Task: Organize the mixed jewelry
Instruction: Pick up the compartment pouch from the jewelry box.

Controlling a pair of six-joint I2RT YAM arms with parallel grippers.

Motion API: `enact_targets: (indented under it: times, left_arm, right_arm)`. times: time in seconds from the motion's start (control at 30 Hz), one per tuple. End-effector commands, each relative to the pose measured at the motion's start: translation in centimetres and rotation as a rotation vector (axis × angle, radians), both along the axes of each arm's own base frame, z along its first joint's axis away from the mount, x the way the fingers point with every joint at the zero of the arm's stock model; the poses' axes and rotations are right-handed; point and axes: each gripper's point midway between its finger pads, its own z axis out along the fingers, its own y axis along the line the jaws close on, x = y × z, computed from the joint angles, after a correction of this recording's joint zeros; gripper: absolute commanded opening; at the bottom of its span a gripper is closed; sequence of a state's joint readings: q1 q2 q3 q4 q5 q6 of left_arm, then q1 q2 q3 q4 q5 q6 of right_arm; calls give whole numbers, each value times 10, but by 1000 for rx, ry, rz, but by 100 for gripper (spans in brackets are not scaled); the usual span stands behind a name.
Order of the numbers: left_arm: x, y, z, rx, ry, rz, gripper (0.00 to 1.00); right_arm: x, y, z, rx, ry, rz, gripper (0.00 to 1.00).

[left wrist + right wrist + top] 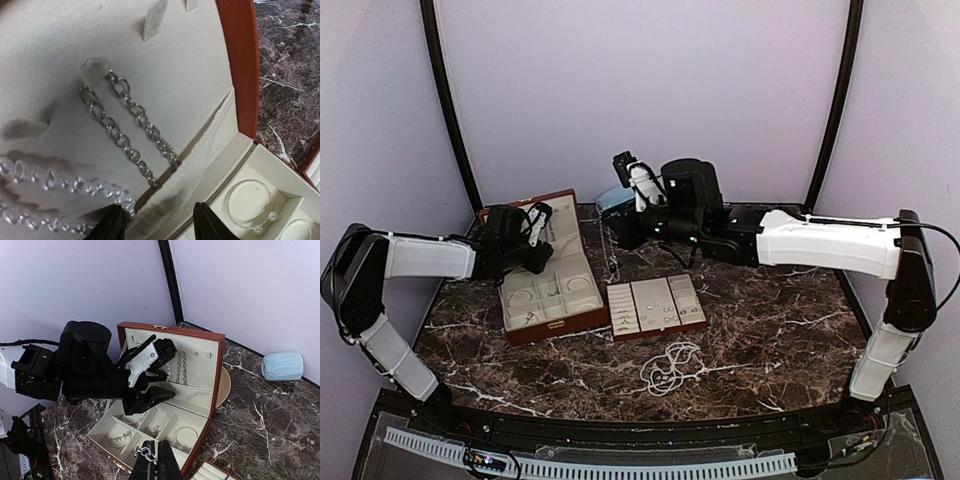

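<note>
Fingers of the left end effector (159,206) stand partly apart with nothing visibly clamped between them, poised just in front of the cream-lined lid of an open jewelry case (241,70). A pearl strand (65,187) lies across the lining to its left and runs right up to the left fingertip; whether bead and finger touch cannot be told. Just above the end effector a silver chain (131,131) hangs doubled from a tab in the lid, its lower ends reaching the fold of the lid pocket. Below and to its right, a thin beaded bangle (250,205) lies in one compartment of the case's base.

Opposite, the right end effector (156,450) is pinched tight, with a few chain links (145,452) caught at its tips. It hovers off the right side of the case, facing the left end effector across the compartments. Behind it a pale blue cup (282,366) lies on its side on the dark marble table (770,330). Just beside the case, below the right end effector, sits a ring tray (657,305). Well apart from both end effectors, toward the arm bases, a loose bead strand (670,368) lies tangled on the table.
</note>
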State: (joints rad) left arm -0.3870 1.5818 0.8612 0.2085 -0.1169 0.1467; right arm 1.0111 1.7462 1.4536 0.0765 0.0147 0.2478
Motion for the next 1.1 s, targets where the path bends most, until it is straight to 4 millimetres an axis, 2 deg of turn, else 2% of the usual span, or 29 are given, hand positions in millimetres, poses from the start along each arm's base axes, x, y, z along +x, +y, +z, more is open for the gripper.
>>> enact_targets:
  times: [0.0,0.07,0.23,0.53,0.6,0.7,0.83,0.93,1.07]
  left_arm:
    - [-10,1,-20,80,30,1,43]
    - [-12,1,-24,88,39,1,38]
    - [-17,1,-29,89,54,0,36]
    - [-20,-5,-22,57,36,-16,23]
    - [-21,-5,-11,30,-1,-5,24]
    - [-22,-9,20,-43,-91,-18,24]
    - [-20,-11,41,-87,-126,-30,20]
    - [-18,-11,42,-85,-127,-38,20]
    - [-11,-7,32,-40,-101,-24,28]
  right_arm:
    - [-4,-6,28,80,-36,4,0]
    - [-4,-7,30,84,-38,5,0]
    - [-5,-7,31,88,-37,4,0]
    - [-2,-3,46,108,-49,2,0]
    - [-1,-2,47,110,-53,4,0]
    - [-1,-1,47,111,-53,4,0]
    - [-1,-1,45,115,-49,3,0]
    - [-1,-2,45,117,-50,3,0]
    - [-1,-4,45,120,-52,1,0]
